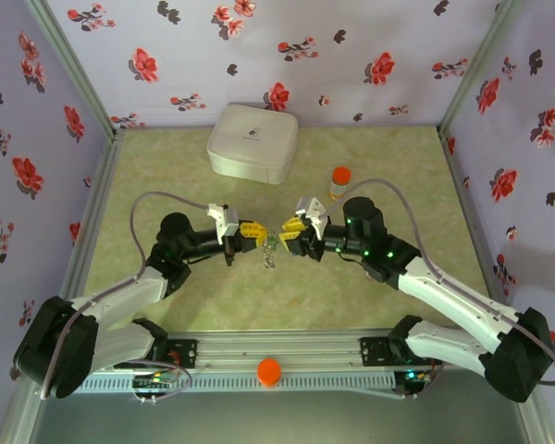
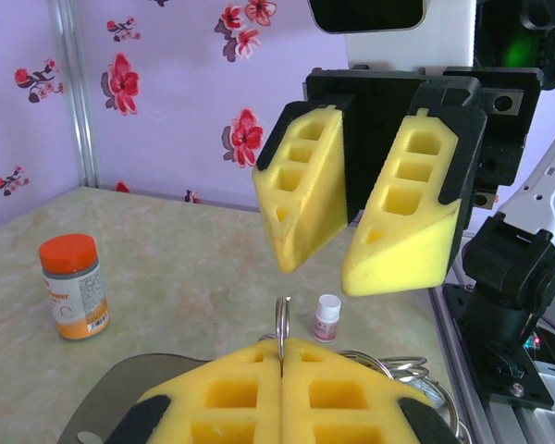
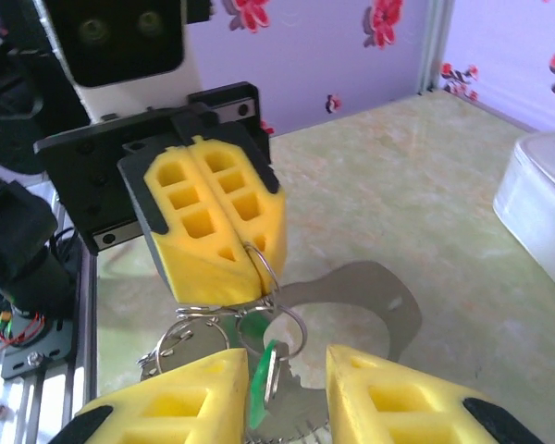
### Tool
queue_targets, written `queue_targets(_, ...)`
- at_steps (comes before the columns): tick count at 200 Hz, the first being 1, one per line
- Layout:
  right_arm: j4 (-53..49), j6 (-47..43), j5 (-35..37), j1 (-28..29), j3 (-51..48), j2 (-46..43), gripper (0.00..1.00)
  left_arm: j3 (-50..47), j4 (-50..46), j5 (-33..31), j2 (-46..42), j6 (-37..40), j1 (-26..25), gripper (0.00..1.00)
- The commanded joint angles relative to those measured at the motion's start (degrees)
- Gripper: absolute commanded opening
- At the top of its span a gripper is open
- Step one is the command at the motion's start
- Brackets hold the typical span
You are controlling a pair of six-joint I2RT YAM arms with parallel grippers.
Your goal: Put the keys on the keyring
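Left fingers point(image 2: 227, 393), two yellow honeycombed foam wedges, pressed together, pinching thin wire keyring point(image 2: 282, 319) above mottled surface point(image 2: 194, 277). Right fingers point(image 3: 388, 398) spread; one green-headed key point(image 3: 262, 375) hangs between.

Tabletop point(image 1: 166, 305): green-beige marbled sheet.
- White box point(image 1: 252, 141), rounded square, lid on, flat at 12 o'clock near the far edge.
- Orange-capped bottle point(image 1: 339, 182) upright at about 1 o'clock, near the box's right corner, apart from it.
- Small white-capped vial point(image 2: 326, 317) upright, at 3 o'clock of the bottle in the left wrist view, well apart.
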Motion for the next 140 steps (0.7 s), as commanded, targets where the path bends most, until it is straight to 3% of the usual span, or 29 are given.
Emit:
queue_targets(1, 3.7, -4.8, -4.8, 0.3, 1.8, 1.3, 0.3, 1.0, 3.0, 2.0, -0.2, 2.6, -0.4, 0.0)
queue_targets(70, 7.0, -1.4, -6.8, 0.5, 2.5, 5.0, 0.26, 1.4, 2.9, 3.6, 0.9, 3.0, -0.5, 0.0)
queue_targets(140, 6.4, -1.7, -9.9, 0.7, 3.7, 7.6, 0.14, 1.6, 3.0, 5.3, 0.8, 1.8, -1.1, 0.0)
